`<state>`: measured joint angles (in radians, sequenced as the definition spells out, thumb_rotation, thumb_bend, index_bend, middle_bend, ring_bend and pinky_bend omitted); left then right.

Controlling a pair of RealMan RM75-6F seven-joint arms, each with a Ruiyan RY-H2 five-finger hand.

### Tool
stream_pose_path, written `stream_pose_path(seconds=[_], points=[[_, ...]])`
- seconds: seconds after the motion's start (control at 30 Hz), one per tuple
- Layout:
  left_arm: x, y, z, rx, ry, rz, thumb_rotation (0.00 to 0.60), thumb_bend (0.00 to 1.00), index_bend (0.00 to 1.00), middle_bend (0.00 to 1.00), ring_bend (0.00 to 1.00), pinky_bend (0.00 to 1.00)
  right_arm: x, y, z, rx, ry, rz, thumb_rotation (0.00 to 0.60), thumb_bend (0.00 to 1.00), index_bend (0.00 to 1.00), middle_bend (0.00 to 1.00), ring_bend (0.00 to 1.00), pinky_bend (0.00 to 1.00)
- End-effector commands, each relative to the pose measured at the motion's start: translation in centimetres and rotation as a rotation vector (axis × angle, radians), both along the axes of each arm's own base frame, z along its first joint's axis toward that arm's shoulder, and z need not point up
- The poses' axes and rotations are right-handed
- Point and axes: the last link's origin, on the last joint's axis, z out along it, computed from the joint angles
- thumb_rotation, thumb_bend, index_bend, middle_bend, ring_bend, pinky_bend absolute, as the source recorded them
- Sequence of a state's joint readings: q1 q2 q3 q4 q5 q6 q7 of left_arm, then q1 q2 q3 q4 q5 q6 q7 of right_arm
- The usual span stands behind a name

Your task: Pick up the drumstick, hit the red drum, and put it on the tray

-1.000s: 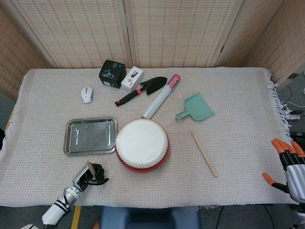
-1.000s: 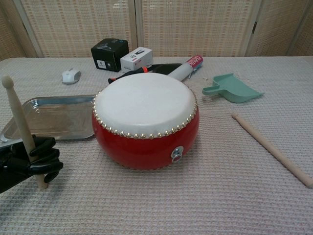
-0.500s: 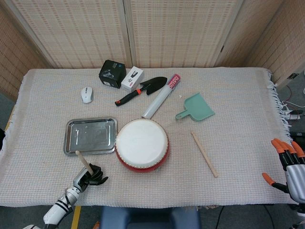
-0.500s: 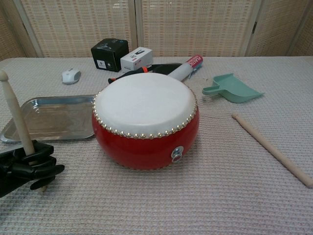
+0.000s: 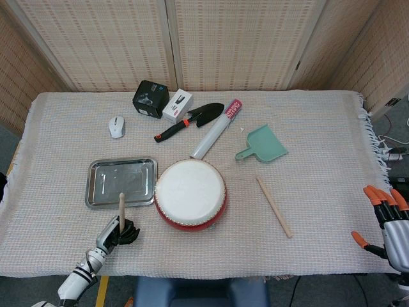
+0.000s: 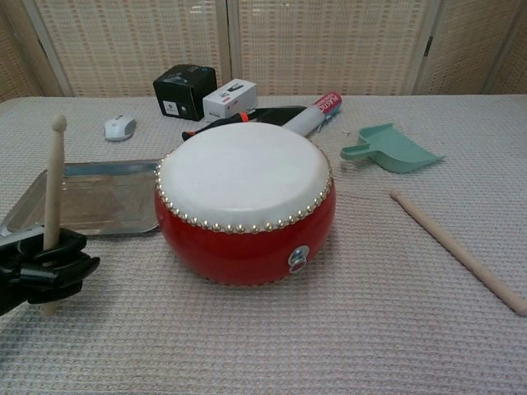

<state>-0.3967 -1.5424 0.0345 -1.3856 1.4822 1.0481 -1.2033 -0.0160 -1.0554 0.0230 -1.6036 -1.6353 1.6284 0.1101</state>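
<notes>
My black left hand [image 5: 120,232] [image 6: 48,265] grips a wooden drumstick [image 5: 121,210] [image 6: 53,188] near its lower end, close to the table's front left. The stick stands almost upright, its round tip up. The red drum [image 5: 190,192] [image 6: 245,201] with a white skin sits just right of that hand, apart from the stick. The steel tray [image 5: 121,181] [image 6: 99,196] lies empty behind the hand, left of the drum. A second drumstick [image 5: 274,206] [image 6: 457,250] lies flat on the cloth right of the drum. My right hand [image 5: 387,220], with orange fingertips spread, hangs off the table's right edge, holding nothing.
Along the back stand a black box [image 5: 151,98], a white box [image 5: 177,105], a grey mouse [image 5: 116,126], a trowel [image 5: 188,120] with a black and orange handle, and a rolled tube [image 5: 216,129]. A green dustpan [image 5: 264,143] lies right of the drum.
The left hand has shifted slightly left, away from the drum, and the stick it grips has swung from leaning left to nearly upright. The right hand has not moved.
</notes>
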Motion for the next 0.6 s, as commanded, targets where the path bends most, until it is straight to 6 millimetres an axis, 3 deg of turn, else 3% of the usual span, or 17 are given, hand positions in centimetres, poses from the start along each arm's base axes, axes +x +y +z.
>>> stream_pose_path(seconds=[0.03,0.27,0.37,0.47,0.6], points=[[0.2,1.9,2.7,0.116,0.118,-0.092,0.6,0.62,1.0,1.0,1.0,1.0,0.0,0.0,0.1,-0.003,0.002,0.004,0.6,0.18,0.07,0.07,0.0,0.05],[2.6,5.4,8.3,0.358,0.41,-0.29,0.6,0.63,1.0,1.0,1.0,1.0,0.2,-0.5,0.8,-0.03,0.021,0.024,0.6,0.18,0.07,0.07,0.0,0.05],[4.4,6.8,10.2,0.499,0.634,-0.408,0.6,0.63,1.0,1.0,1.0,1.0,0.5,-0.7,1.1,-0.035,0.031,0.04,0.6,0.18,0.07,0.07,0.0,0.05],[6.4,7.5,10.6,0.634,0.814,-0.504,0.6,0.62,1.0,1.0,1.0,1.0,0.7,-1.0,1.2,-0.037,0.035,0.053,0.6,0.18,0.07,0.07,0.0,0.05],[9.6,8.2,9.6,0.759,1.011,-0.663,0.6,0.62,1.0,1.0,1.0,1.0,1.0,-1.3,1.1,-0.027,0.035,0.067,0.6,0.18,0.07,0.07,0.0,0.05]])
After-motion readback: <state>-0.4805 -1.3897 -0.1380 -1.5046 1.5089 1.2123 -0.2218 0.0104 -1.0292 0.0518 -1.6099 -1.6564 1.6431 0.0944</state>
